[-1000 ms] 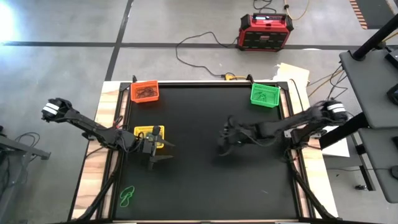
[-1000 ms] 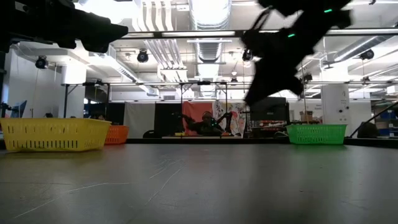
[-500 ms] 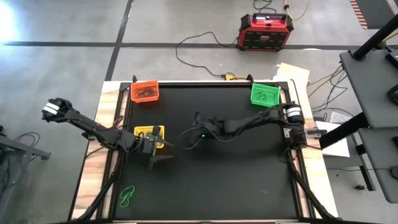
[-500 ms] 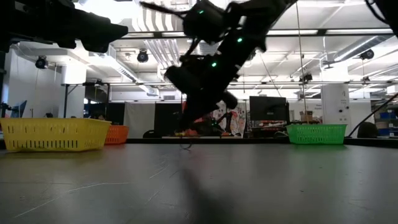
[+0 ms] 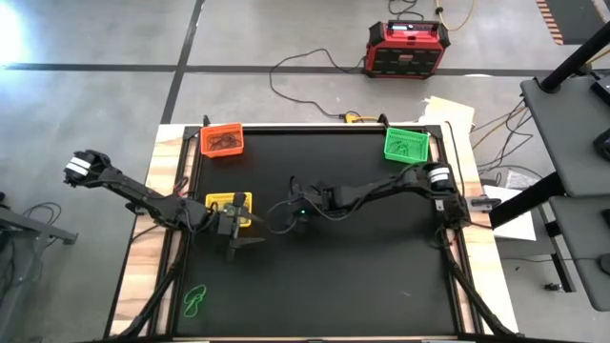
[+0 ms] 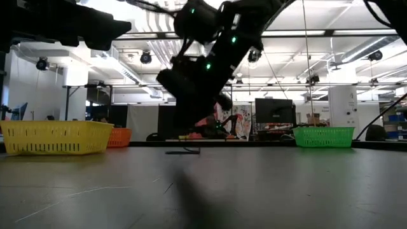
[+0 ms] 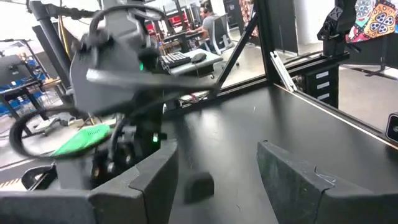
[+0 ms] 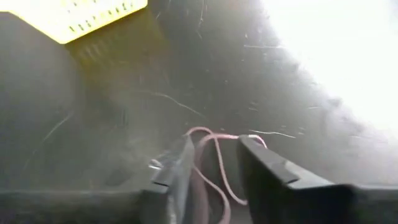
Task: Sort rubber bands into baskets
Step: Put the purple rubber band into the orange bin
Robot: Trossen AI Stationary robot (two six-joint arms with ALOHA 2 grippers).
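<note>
right gripper [image 5: 282,215] low over black mat [image 5: 381,276], just right of yellow basket [image 5: 230,207]; fingers parted a little, pinkish rubber band [image 8: 214,163] lying between them on mat, not pinched. left gripper [image 5: 244,246] just below yellow basket, fingers spread, empty. orange basket [image 5: 222,140] above yellow basket at mat corner, green basket [image 5: 405,146] far right. green bands [image 5: 195,301] well below yellow basket. red-and-black box [image 5: 408,48] on grey floor beyond; ceiling ducts, lights behind.
</note>
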